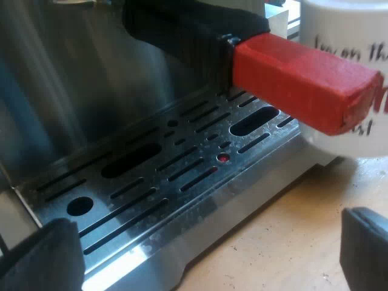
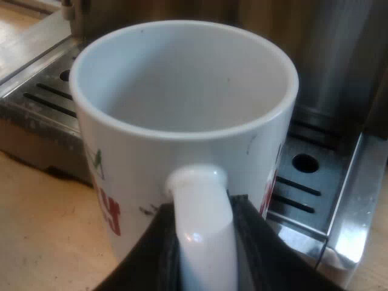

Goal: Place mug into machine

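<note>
White mug (image 2: 182, 115) is held by its handle (image 2: 197, 188), clamped in the right gripper (image 2: 205, 254), near the metal drip tray (image 2: 306, 191). The left gripper (image 1: 205, 251) is spread apart.

mug (image 1: 339, 30) — script "on th…", rest unclear

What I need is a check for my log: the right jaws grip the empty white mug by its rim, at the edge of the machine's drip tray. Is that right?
Not the rim. The right wrist view shows the right gripper with jaws shut on the handle of the white mug. The rest stands: the mug is empty, at the edge of the drip tray.
</note>
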Available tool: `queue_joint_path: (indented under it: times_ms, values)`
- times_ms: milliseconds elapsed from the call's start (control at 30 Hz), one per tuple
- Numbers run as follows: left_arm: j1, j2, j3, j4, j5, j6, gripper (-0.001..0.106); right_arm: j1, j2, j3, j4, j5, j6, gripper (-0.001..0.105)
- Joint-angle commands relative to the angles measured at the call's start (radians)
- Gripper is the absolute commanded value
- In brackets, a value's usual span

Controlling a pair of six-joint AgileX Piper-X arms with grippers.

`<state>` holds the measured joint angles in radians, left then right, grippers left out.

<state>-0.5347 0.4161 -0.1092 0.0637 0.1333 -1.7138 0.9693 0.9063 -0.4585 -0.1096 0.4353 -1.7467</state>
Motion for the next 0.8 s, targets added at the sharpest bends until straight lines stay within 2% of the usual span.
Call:
queue_joint_path:
  times_ms: [33, 100, 133, 167, 800]
  values:
    - [-0.004, 0.000, -0.001, -0.019, -0.006, -0.001, 0.087, 0.000, -0.020, -0.017, -0.063, 0.010, -0.001, 0.000]
    - [-0.004, 0.000, -0.001, -0.019, -0.001, -0.001, 0.087, 0.000, 0.023, -0.019, -0.107, 0.010, -0.001, 0.000]
    - [-0.004, 0.000, -0.001, -0.019, -0.001, -0.001, 0.087, 0.000, 0.186, -0.051, -0.245, 0.010, -0.001, 0.000]
    - [-0.004, 0.000, -0.001, -0.019, -0.001, -0.001, 0.087, 0.000, 0.216, -0.064, -0.262, 0.010, -0.001, 0.000]
    - [-0.004, 0.000, -0.001, -0.019, -0.001, -0.008, 0.087, -0.002, 0.533, -0.203, -0.411, 0.010, -0.001, 0.000]
